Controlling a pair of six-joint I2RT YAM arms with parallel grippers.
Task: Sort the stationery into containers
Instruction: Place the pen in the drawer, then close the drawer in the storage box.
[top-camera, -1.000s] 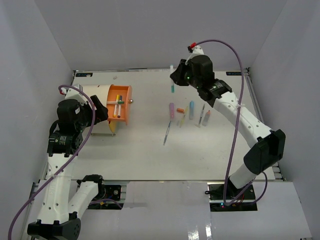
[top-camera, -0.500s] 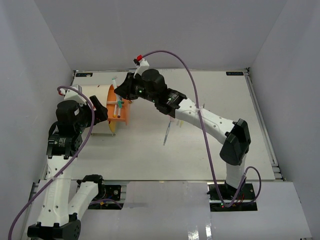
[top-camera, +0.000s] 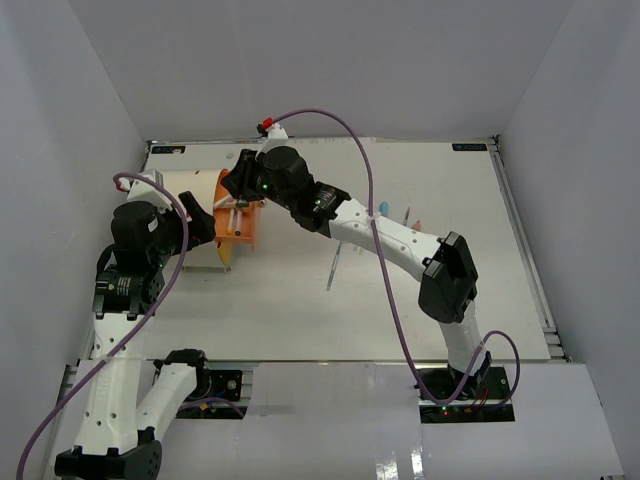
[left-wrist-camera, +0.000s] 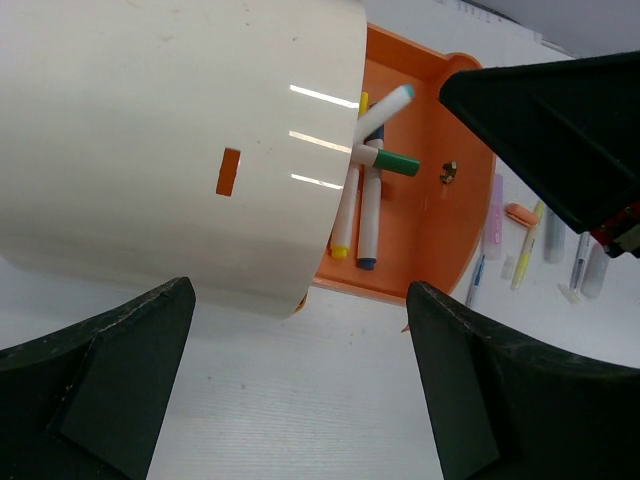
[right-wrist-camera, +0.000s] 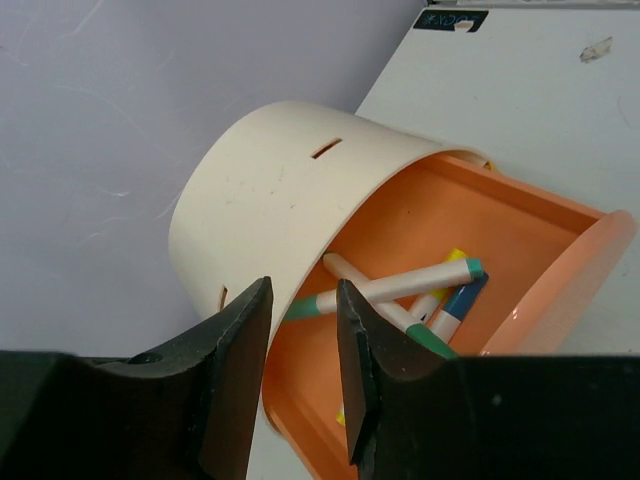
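Observation:
The cream drum (top-camera: 185, 185) lies on its side at the left with one orange drawer (top-camera: 247, 232) pulled out. Several markers (left-wrist-camera: 365, 210) lie crossed in the drawer. My right gripper (top-camera: 238, 186) hovers right over the drawer. In the right wrist view its jaws (right-wrist-camera: 303, 325) stand a little apart, wider than the teal-tipped white marker (right-wrist-camera: 400, 288) lying in the drawer behind them. My left gripper (top-camera: 205, 226) is wide open and empty (left-wrist-camera: 300, 400) above the table just in front of the drum (left-wrist-camera: 170, 140).
Loose stationery lies right of the drawer: a dark pen (top-camera: 334, 265), and pink (left-wrist-camera: 495, 205), orange (left-wrist-camera: 520, 212) and yellow (left-wrist-camera: 527, 255) pieces. My right arm (top-camera: 380, 235) stretches across them. The drawer's brass knob (left-wrist-camera: 449, 171) faces right. Grey walls enclose the table.
My right arm swung from the back right across to the drawer carrying a marker. Its jaws now stand apart and the marker lies in the drawer. The left arm has not moved.

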